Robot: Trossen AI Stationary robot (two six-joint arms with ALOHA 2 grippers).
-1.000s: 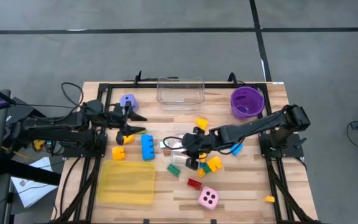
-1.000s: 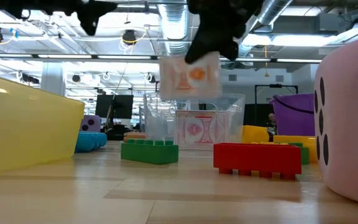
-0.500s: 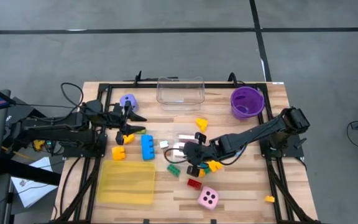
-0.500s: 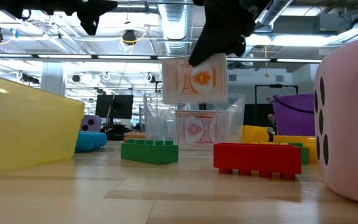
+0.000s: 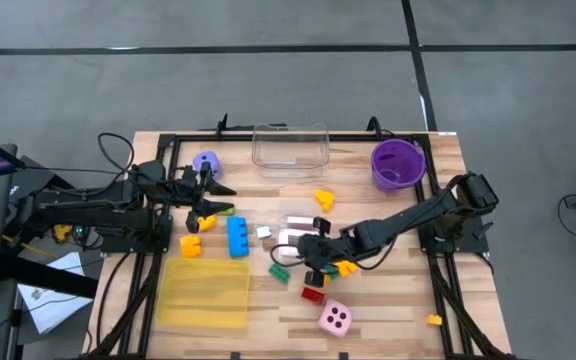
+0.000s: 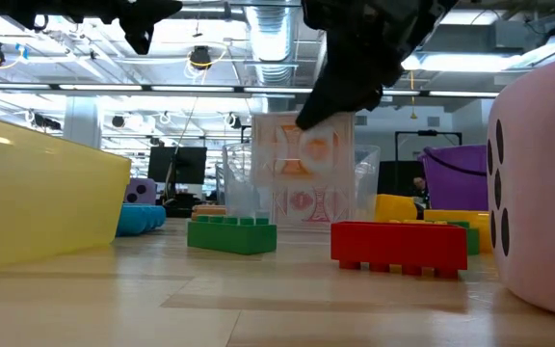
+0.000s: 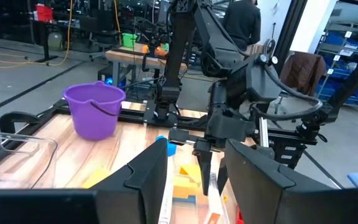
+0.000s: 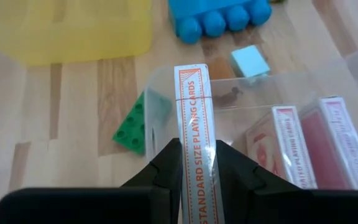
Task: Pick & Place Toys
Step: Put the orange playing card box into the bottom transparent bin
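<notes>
Right hand (image 8: 191, 168) clamped on the card deck (image 8: 193, 137), held edge-up right over the small clear box (image 8: 291, 93) mid-table (two decks already inside), long axis lined up with them.

You can't see the right gripper (image 5: 306, 252) fingertips from above; the arm covers them. Level with the table, the pink die (image 6: 540, 188) runs off the picture's edge, and the yellow tray (image 6: 41, 198) is cut off too. The printing on the far card packs (image 6: 308, 202) behind the clear box wall is too blurred to read.
</notes>
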